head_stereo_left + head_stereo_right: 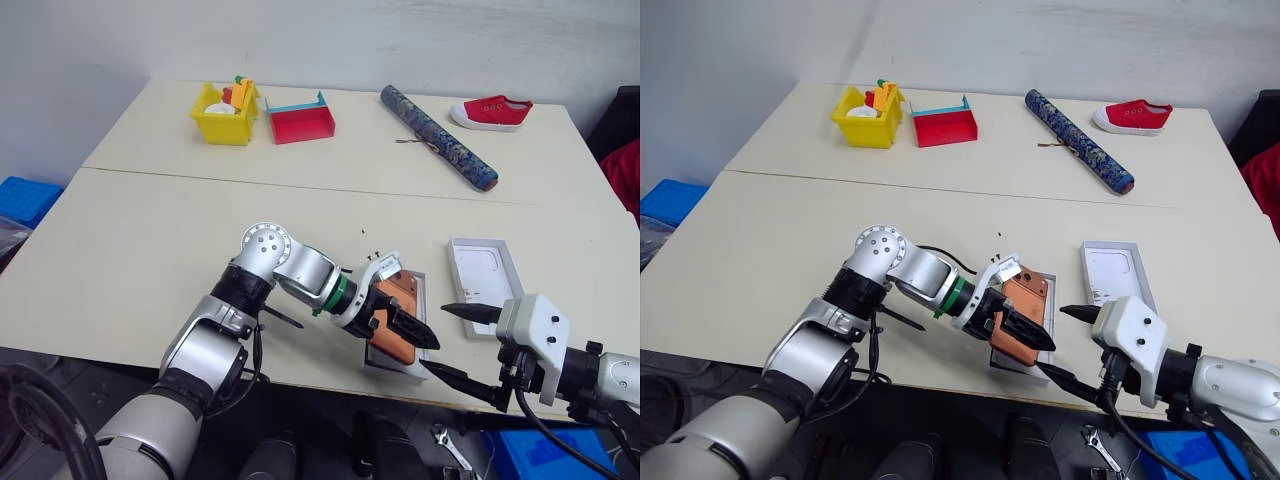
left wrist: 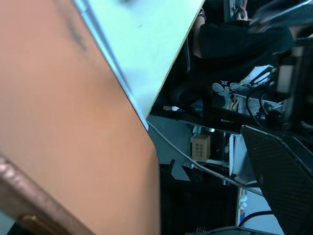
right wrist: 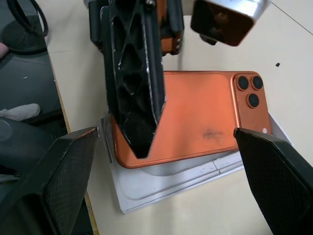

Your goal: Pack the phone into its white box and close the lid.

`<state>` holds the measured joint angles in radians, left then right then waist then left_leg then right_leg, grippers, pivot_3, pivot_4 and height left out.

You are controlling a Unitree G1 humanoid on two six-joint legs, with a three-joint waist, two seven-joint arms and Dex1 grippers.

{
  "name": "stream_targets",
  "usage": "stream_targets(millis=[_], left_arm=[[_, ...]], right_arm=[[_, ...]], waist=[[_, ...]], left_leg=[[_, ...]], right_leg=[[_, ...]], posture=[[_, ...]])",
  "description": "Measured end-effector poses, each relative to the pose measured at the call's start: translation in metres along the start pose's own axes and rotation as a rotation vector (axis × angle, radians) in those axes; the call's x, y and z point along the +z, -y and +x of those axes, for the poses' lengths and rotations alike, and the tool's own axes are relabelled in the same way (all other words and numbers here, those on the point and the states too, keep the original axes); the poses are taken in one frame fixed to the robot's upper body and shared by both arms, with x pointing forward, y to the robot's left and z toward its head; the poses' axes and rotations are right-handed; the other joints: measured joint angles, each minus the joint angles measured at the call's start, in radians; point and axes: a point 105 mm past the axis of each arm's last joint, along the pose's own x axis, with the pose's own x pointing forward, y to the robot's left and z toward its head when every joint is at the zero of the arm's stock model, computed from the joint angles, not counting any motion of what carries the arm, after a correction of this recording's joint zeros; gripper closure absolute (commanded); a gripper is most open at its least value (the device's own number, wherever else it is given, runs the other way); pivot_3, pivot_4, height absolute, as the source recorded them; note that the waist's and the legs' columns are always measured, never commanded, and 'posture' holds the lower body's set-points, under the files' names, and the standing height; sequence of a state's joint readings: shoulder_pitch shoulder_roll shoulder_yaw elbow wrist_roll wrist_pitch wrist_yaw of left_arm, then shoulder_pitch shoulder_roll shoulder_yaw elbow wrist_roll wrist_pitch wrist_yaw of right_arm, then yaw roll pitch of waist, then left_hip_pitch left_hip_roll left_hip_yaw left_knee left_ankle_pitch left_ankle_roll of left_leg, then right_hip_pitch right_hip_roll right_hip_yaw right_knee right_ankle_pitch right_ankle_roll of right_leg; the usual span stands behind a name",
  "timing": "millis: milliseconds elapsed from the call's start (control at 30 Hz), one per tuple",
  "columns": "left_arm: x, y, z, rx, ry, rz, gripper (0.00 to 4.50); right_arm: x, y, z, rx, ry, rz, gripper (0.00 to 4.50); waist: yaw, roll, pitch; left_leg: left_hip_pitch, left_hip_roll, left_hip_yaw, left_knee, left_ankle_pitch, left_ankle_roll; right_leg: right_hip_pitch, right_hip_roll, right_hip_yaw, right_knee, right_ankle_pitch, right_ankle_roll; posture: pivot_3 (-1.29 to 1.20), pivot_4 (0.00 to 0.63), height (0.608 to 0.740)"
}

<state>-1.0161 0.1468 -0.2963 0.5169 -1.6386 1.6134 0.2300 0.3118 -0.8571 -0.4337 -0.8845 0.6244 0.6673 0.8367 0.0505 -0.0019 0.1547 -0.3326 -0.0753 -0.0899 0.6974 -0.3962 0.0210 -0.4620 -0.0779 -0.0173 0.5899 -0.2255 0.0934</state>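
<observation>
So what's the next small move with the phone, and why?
Probably lower the left gripper slightly and square the phone into the white box: the phone still sits skewed above the tray, one finger across it. The lid waits alongside.

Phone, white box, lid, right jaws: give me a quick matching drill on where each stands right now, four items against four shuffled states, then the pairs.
Things:
1. phone
2. white box
3. lid
4. right gripper

States:
A. lies apart on the table, hollow side up, with nothing in it
B. jaws wide open, holding nothing, at the table's near edge
C. tilted, under one of the left gripper's fingers, not yet flat in its tray
D. sits on the table under the orange slab, near the front edge

Pairs: 1-C, 2-D, 3-A, 4-B
</observation>
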Motion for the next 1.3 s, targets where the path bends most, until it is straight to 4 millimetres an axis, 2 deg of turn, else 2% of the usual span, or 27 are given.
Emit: stream_targets(millis=[133,767,1067,1300], left_arm=[[0.000,-0.005,-0.001,0.041,-0.013,-0.016,0.12],[0.012,0.007,-0.017,0.051,-0.006,0.015,0.12],[0.007,0.005,-0.034,0.036,-0.005,0.014,0.12],[0.002,0.012,-0.047,0.006,-0.002,0.051,0.12]], right_arm=[[-0.001,-0.001,-0.001,0.004,0.000,0.001,0.00],[0.000,0.001,-0.001,-0.005,0.007,-0.013,0.00],[-0.001,0.002,-0.001,-0.008,0.007,-0.007,0.00],[-0.001,0.002,0.003,0.007,0.011,-0.013,0.00]], waist=[[0.001,0.000,0.000],[-0.001,0.000,0.000],[-0.002,0.000,0.000],[-0.005,0.000,0.000]], left_leg=[[0.000,0.000,0.000,0.000,0.000,0.000],[0.000,0.000,0.000,0.000,0.000,0.000],[0.000,0.000,0.000,0.000,0.000,0.000],[0.000,0.000,0.000,0.000,0.000,0.000]], right_leg=[[0.000,0.000,0.000,0.000,0.000,0.000],[0.000,0.000,0.000,0.001,0.000,0.000],[0.000,0.000,0.000,0.001,0.000,0.000],[0.000,0.000,0.001,0.001,0.000,0.000]], posture=[[0.00,0.150,0.740],[0.00,0.150,0.740],[0.00,0.150,0.740],[0.00,0.150,0.740]])
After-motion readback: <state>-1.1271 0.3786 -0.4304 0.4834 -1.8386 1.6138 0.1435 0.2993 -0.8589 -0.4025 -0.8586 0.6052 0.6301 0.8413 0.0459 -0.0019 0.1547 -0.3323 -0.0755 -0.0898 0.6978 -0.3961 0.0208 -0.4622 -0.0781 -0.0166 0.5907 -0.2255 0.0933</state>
